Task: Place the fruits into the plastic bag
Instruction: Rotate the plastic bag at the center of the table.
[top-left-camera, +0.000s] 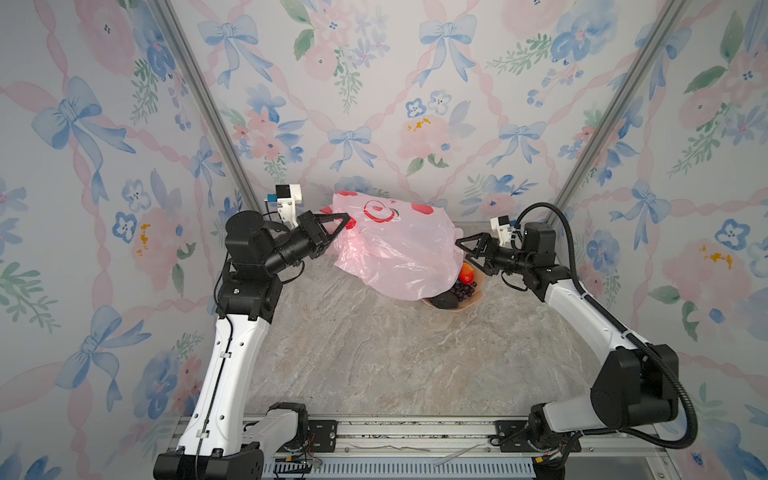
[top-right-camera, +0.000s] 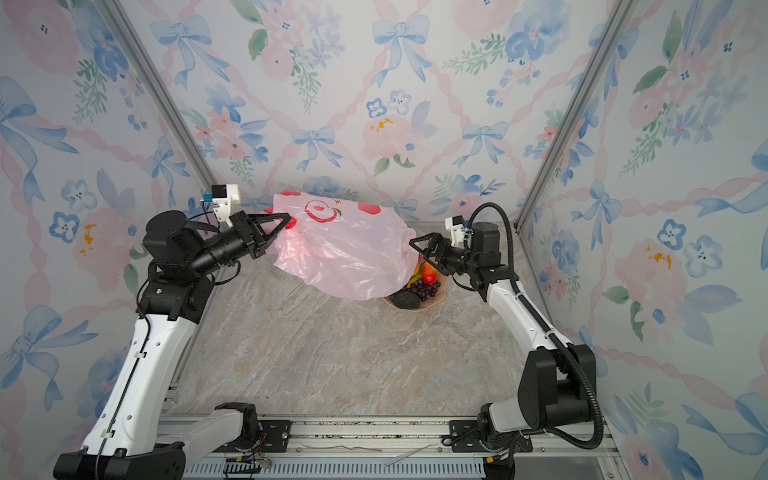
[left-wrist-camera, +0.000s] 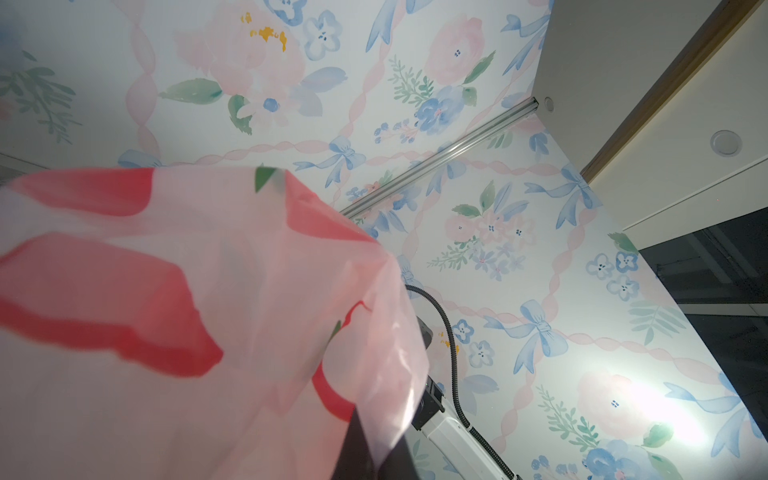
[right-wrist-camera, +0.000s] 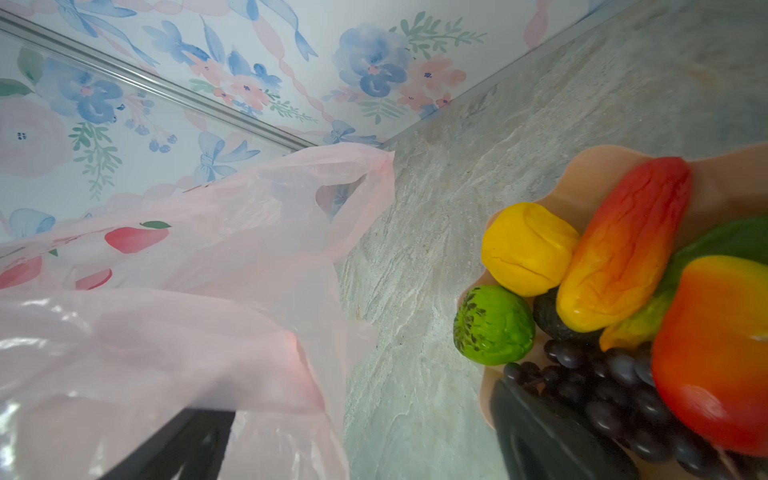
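The pink translucent plastic bag (top-left-camera: 395, 249) (top-right-camera: 340, 249) hangs lifted over the back of the table, its lower edge draped over the fruits. My left gripper (top-left-camera: 344, 219) (top-right-camera: 286, 217) is shut on the bag's upper left edge; in the left wrist view the film (left-wrist-camera: 166, 311) covers the gripper (left-wrist-camera: 365, 457). My right gripper (top-left-camera: 464, 253) (top-right-camera: 419, 252) (right-wrist-camera: 365, 440) stands open at the bag's right edge, just above the fruits, one finger (right-wrist-camera: 187, 444) behind the film. Piled together are a yellow fruit (right-wrist-camera: 528, 249), two mangoes (right-wrist-camera: 623, 249) (right-wrist-camera: 715, 353), a kiwi half (right-wrist-camera: 492, 326), grapes (right-wrist-camera: 602, 386) (top-left-camera: 464, 289) and a black piece (top-left-camera: 444, 300).
The fruits lie in a peach scalloped dish (top-left-camera: 478, 293) (right-wrist-camera: 594, 174) at the back right of the marble table (top-left-camera: 374, 353), partly under the bag. Floral walls close in at the back and both sides. An aluminium rail (top-left-camera: 415, 432) runs along the front edge.
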